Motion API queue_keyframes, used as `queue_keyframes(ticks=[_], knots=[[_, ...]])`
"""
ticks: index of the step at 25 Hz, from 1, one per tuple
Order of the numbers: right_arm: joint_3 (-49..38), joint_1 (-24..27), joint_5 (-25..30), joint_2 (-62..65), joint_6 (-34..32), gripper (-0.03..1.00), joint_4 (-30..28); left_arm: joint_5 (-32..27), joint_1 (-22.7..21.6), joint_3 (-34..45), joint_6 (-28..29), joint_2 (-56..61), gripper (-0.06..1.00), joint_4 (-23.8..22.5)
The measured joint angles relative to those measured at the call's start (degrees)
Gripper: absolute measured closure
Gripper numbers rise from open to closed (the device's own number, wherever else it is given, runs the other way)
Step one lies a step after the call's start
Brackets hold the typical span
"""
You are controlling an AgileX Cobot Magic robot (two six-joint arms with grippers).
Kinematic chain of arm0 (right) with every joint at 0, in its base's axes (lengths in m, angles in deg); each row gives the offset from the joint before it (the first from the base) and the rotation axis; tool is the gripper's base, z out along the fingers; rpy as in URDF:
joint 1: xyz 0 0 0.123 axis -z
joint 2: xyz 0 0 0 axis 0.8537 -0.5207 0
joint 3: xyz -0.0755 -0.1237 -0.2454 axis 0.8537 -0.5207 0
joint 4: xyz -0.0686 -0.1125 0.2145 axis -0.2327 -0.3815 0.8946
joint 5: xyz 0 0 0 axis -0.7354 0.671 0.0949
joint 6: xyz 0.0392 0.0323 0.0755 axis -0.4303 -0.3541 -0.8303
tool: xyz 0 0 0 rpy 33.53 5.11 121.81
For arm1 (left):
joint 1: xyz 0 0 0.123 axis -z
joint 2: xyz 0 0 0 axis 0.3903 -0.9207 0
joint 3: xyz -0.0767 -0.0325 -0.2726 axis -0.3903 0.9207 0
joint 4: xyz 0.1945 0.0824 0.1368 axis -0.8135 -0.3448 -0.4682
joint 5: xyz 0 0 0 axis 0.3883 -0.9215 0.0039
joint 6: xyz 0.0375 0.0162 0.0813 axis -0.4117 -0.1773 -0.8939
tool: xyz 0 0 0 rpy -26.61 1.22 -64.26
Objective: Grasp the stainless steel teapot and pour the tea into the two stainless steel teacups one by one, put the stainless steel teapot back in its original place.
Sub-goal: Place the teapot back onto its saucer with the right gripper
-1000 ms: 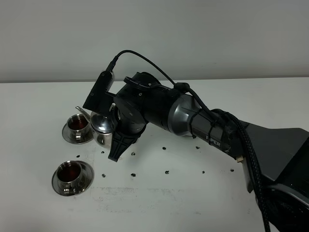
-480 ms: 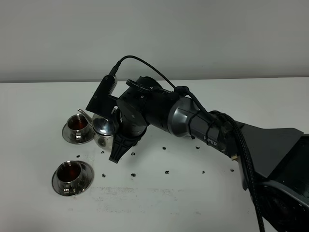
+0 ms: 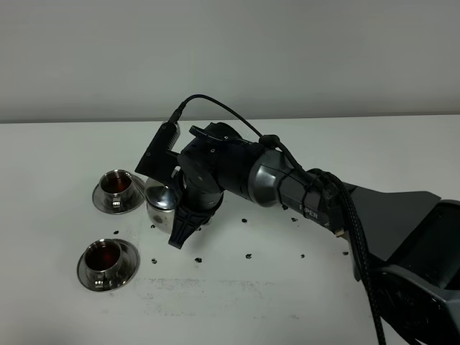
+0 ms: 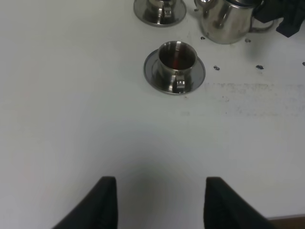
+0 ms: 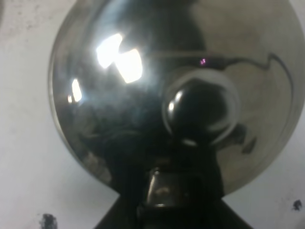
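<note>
The stainless steel teapot (image 3: pixel 159 203) stands upright just right of the far teacup (image 3: pixel 115 185), its spout toward that cup. My right gripper (image 3: pixel 180 219) is shut on its handle, and the arm hides much of the pot. The right wrist view looks straight down on the knobbed lid (image 5: pixel 143 95), with the gripper (image 5: pixel 164 200) at the handle. The near teacup (image 3: pixel 105 259) sits on its saucer closer to the front. Both cups hold dark tea. The left wrist view shows the near teacup (image 4: pixel 176 59), the teapot (image 4: pixel 228 24), and my left gripper (image 4: pixel 159 205) open and holding nothing. The original place is hidden.
The white table (image 3: pixel 287 302) carries scattered small black specks (image 3: pixel 248 255) around the teapot. My right arm (image 3: pixel 309 201) stretches from the lower right across the middle of the table. A grey wall rises behind the table's far edge.
The teapot has stayed about upright beside the far teacup and shifted slightly right, away from that cup. The left gripper shows no change.
</note>
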Motion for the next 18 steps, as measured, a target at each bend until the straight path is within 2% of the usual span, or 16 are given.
queue_keyframes(ticks=[9, 18], knots=[[3.4, 1.5, 4.8, 4.9, 0.4, 0.77, -0.7, 0.0, 0.0, 0.0, 0.0, 0.0, 0.54, 0.0], [3.4, 8.6, 9.6, 7.2, -2.9, 0.77, -1.3, 0.0, 0.0, 0.0, 0.0, 0.0, 0.54, 0.0]])
